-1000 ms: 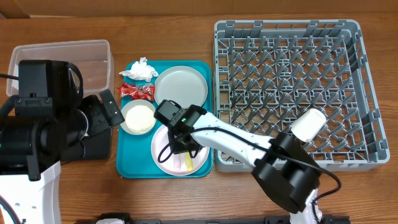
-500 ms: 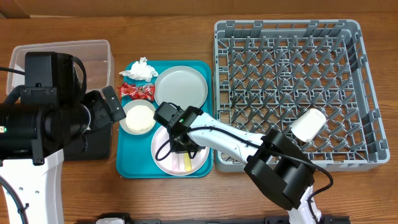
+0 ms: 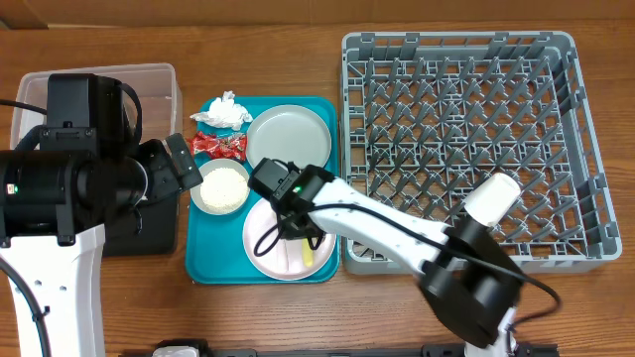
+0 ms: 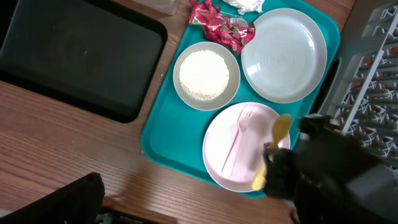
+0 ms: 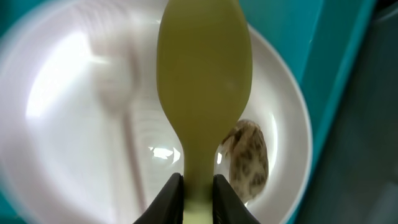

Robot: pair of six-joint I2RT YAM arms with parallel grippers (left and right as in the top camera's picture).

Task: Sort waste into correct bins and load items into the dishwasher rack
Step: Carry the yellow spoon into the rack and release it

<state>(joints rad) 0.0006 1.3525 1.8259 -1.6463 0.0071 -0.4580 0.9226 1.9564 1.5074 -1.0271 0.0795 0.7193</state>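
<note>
My right gripper [image 5: 199, 193] is shut on the handle of the yellow utensil [image 5: 204, 74], a spoon held over the pale pink plate [image 5: 68, 124]. A brown food scrap [image 5: 249, 155] lies on that plate beside the spoon. From overhead, the right gripper [image 3: 294, 226] is above the pink plate [image 3: 270, 248], with the utensil [image 3: 306, 256] poking out. A pink fork [image 4: 233, 143] also lies on the plate. My left gripper [image 3: 179, 167] hovers open and empty at the teal tray's left edge. The grey plate [image 3: 288, 137], rice-filled bowl [image 3: 220, 188], napkin [image 3: 226, 111] and wrapper [image 3: 220, 145] sit on the tray.
The teal tray [image 3: 203, 268] lies between the bins and the grey dishwasher rack [image 3: 466, 139]. A white cup [image 3: 493, 196] rests in the rack. The clear tub [image 3: 149, 89] is at the back left. The black tray [image 4: 68, 56] lies in front of it, mostly under my left arm.
My right gripper has closed on the yellow utensil's handle on the pink plate. The left arm has shifted slightly toward the back.
</note>
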